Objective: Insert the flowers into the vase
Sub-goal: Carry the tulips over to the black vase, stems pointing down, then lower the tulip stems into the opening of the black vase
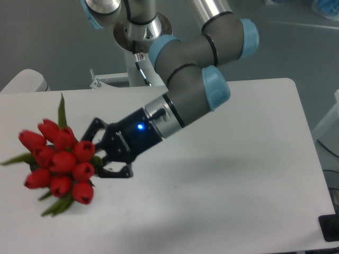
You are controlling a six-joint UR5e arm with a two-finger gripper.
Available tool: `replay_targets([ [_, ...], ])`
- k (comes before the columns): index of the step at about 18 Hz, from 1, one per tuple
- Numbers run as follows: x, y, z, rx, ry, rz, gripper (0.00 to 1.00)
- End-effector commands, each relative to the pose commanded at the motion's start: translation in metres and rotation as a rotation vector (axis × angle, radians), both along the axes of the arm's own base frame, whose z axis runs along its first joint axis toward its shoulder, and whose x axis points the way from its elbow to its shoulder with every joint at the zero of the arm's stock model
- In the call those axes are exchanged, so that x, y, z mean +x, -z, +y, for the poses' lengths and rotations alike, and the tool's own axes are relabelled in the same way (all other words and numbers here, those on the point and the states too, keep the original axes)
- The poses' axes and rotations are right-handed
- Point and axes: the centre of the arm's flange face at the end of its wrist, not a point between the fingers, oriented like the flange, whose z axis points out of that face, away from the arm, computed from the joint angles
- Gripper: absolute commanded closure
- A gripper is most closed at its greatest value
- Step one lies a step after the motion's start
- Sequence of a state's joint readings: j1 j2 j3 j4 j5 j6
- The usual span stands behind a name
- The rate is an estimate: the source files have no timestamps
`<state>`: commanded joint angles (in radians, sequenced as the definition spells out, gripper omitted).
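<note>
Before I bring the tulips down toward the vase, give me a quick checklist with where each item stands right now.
1. Grip on the flowers: ok, the gripper is shut at the base of the bunch and it is lifted off the table.
2. Vase in sight: not ok, the red buds cover the spot where it would be.
3. Stems pointing down at the bore: cannot tell, the stems are hidden behind buds and fingers.
4. Bunch orientation: ok, the buds face the camera, mostly upward.
5. Path over the table: ok, nothing else shows near the gripper.
</note>
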<state>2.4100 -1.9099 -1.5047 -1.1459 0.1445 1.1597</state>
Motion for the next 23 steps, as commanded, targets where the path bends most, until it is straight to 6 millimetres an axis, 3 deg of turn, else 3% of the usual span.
replay_targets([
  [7,0.046,0.011,-0.003,0.083,0.062,-0.049,1.0],
  [13,0.088,0.011,0.011,0.1,0.131,-0.042,1.0],
  [23,0.098,0.042,0.015,0.106,0.152,-0.019,0.97],
])
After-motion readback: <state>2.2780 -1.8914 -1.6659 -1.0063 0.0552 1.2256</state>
